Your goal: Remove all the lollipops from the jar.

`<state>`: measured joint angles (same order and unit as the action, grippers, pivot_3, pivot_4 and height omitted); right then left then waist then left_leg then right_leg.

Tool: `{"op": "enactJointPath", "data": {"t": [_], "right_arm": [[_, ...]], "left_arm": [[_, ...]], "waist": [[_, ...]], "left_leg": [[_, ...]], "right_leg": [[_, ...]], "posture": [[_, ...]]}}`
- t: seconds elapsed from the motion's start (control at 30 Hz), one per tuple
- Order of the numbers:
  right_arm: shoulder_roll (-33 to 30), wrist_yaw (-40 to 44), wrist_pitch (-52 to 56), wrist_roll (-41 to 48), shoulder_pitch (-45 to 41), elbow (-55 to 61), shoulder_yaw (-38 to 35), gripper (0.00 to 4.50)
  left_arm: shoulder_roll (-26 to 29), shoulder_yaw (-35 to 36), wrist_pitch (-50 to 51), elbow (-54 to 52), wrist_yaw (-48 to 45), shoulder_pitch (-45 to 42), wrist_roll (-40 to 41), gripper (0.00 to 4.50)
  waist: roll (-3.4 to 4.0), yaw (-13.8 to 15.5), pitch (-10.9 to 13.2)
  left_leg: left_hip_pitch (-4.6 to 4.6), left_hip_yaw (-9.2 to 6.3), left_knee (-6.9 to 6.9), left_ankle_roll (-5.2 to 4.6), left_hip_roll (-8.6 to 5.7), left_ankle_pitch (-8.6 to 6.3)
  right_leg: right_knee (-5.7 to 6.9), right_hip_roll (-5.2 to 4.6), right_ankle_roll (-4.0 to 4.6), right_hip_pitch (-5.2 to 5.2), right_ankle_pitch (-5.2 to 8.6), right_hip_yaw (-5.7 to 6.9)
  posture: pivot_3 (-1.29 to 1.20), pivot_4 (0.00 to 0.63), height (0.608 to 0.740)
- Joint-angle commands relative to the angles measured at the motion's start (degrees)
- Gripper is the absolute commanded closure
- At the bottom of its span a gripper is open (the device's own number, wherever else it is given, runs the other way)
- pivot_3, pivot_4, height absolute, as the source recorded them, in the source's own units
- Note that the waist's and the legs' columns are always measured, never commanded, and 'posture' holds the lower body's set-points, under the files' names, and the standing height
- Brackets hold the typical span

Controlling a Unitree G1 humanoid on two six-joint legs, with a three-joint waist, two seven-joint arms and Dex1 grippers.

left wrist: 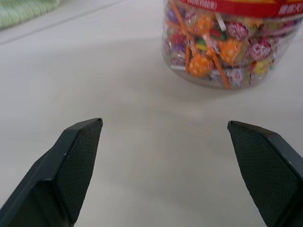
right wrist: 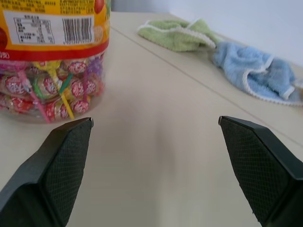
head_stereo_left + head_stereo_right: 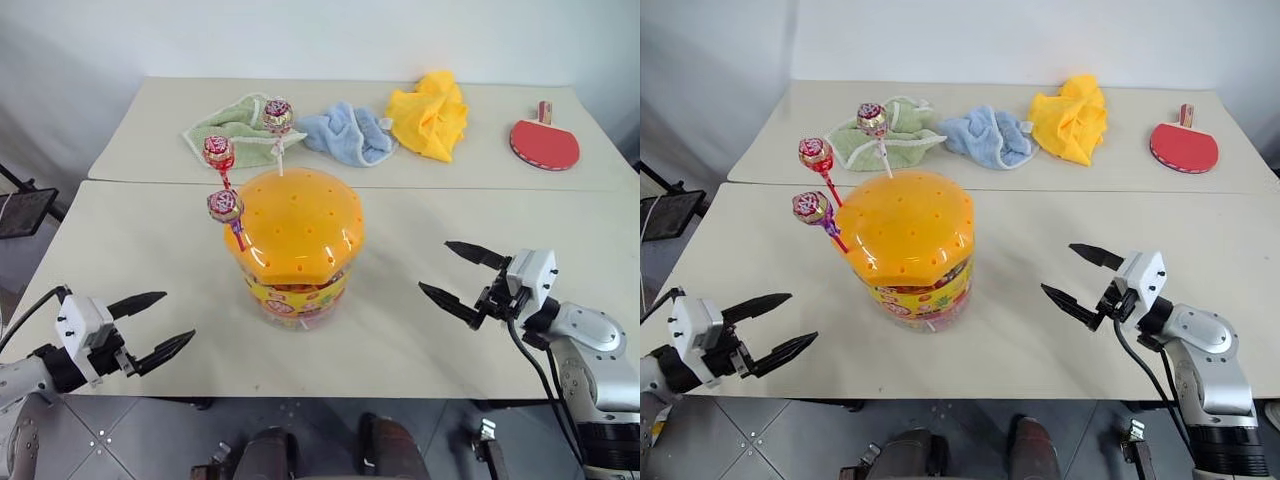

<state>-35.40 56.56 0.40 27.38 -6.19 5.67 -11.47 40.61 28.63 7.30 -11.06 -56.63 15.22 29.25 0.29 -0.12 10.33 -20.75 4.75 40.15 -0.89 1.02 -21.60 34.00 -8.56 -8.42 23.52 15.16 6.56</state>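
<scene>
Nearest the camera, the left gripper (image 3: 165,322) and the right gripper (image 3: 448,270) hover over the front of the near table (image 3: 130,240), both spread wide and holding nothing, one on each side of the jar (image 3: 293,245). The jar stands upright mid-table between them, orange lid on, with three lollipops (image 3: 225,205) stuck by their sticks in the lid's far-left side. On the far table lie a green cloth (image 3: 240,128), a blue cloth (image 3: 345,133), a yellow cloth (image 3: 430,115) and a red paddle (image 3: 544,143).
</scene>
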Motion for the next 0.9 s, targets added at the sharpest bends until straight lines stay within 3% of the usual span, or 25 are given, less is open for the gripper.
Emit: {"op": "enactJointPath", "data": {"t": [0.03, 0.17, 0.27, 0.4, 0.67, 0.9], "right_arm": [[-1.8, 2.1, 3.4, 2.7, 0.2, 2.3, 0.0, 0.05], [-3.0, 4.4, 4.8, 7.4, 3.2, 8.1, -3.3, 0.05], [-2.2, 0.8, 10.0, 19.1, 5.2, 16.7, -8.9, 0.05], [-0.5, -3.6, 12.3, 27.2, 5.9, 25.7, -11.2, 0.05], [5.2, -8.7, 9.5, 34.1, 6.4, 37.7, -10.8, 0.05], [4.6, -12.5, 9.6, 32.1, 11.1, 43.3, -10.9, 0.05]], "left_arm": [[1.2, 2.3, 1.1, -1.7, -1.4, 1.3, 2.3, 0.0], [2.6, 7.1, 9.8, -0.9, 0.2, -2.8, 12.4, 0.0], [4.9, 12.6, 19.1, 1.6, -0.1, -10.2, 26.9, 0.0], [6.1, 12.6, 24.9, 5.6, 0.0, -19.1, 33.8, 0.0], [4.1, -0.5, 26.0, 10.0, -4.7, -35.5, 30.3, 0.0], [-0.3, -8.5, 24.0, 14.6, -8.6, -46.9, 26.0, 0.0]], "waist": [[0.0, 0.0, 0.0], [0.0, 0.4, 0.0], [-0.04, 0.9, 0.0], [-0.04, 0.9, 0.0], [-0.12, 1.5, -0.1], [-0.15, 1.4, -0.1]], "left_leg": [[0.0, 0.01, 0.0, 0.0, 0.0, 0.0], [0.03, 0.02, 0.01, -0.01, 0.02, -0.01], [0.01, -0.2, 0.05, -0.01, 0.05, -0.01], [0.2, -0.42, 0.02, 0.0, 0.01, -0.02], [0.25, 0.05, -0.01, 0.01, -0.06, -0.02], [0.27, 0.23, -0.07, 0.01, -0.05, -0.02]], "right_leg": [[0.0, 0.0, 0.0, 0.0, 0.0, 0.0], [0.01, -0.01, 0.0, -0.02, 0.0, -0.05], [0.04, -0.01, 0.0, -0.02, 0.0, -0.03], [0.07, -0.02, 0.01, -0.13, -0.01, -0.1], [0.11, 0.01, 0.01, -0.13, -0.01, -0.12], [0.09, 0.05, 0.01, -0.08, -0.01, -0.13]], "posture": [[0.0, 0.15, 0.74], [0.0, 0.15, 0.74], [0.0, 0.15, 0.74], [0.0, 0.15, 0.74], [0.0, 0.15, 0.74], [0.0, 0.15, 0.74]]}}
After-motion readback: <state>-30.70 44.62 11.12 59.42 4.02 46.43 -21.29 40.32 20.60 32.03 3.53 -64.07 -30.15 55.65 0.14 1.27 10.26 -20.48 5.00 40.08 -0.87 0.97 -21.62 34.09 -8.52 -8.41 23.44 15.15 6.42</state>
